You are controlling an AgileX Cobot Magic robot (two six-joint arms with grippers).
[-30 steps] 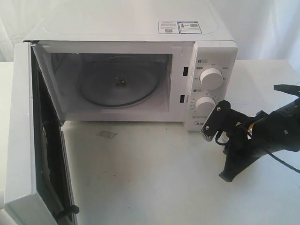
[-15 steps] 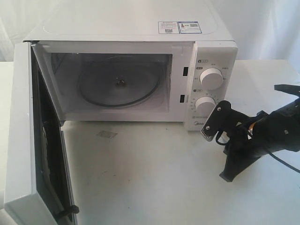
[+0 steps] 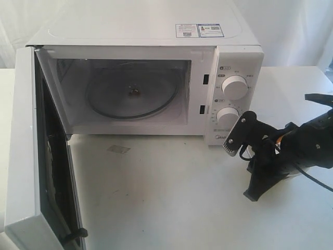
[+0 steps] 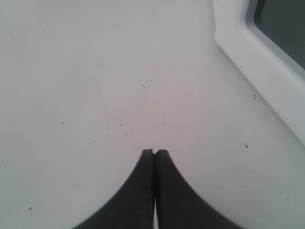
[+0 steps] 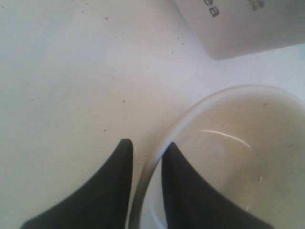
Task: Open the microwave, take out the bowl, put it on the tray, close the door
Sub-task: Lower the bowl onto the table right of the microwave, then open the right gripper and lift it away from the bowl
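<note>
Where the right gripper's (image 5: 145,145) two dark fingers (image 5: 109,191) meet the bowl (image 5: 228,157), its cream rim is still unclamped between them, one finger inside and one outside. The bowl is seen just off the near right corner of the microwave (image 3: 135,26), in front of the knob panel (image 3: 234,94). The left gripper (image 4: 154,151) is pressed fully closed, tips touching, over the white table (image 4: 95,71) near the door (image 3: 21,146), which is swung wide open to the left, so that the glass turntable (image 3: 132,94) is exposed.
</note>
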